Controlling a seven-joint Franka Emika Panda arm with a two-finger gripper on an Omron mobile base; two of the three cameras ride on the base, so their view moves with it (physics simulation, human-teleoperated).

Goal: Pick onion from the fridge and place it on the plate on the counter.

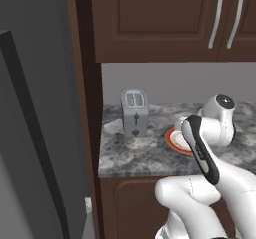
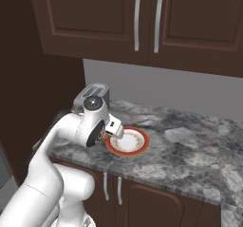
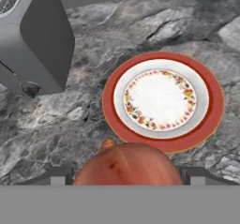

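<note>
The onion [image 3: 126, 164], orange-brown and smooth, sits between my gripper's [image 3: 126, 177] two fingertips at the bottom of the hand view, so the gripper is shut on it. It hangs above the marbled counter [image 3: 56, 124], just short of the near rim of the plate [image 3: 215, 101]. The plate has an orange-red rim and a white flowered centre with nothing on it. In the right base view my hand [image 2: 115, 129] hovers at the plate's [image 2: 135, 141] left edge. In the left base view the arm covers part of the plate [image 1: 175, 142]. The grey fridge [image 1: 35, 108] stands at the left.
A silver two-slot toaster [image 1: 134, 113] stands on the counter [image 1: 130, 155] left of the plate, close to the hand [image 3: 33, 40]. Dark brown upper cabinets [image 2: 137, 17] hang above. A brown side panel [image 1: 85, 83] separates counter and fridge. Open counter [image 2: 190, 150] lies right of the plate.
</note>
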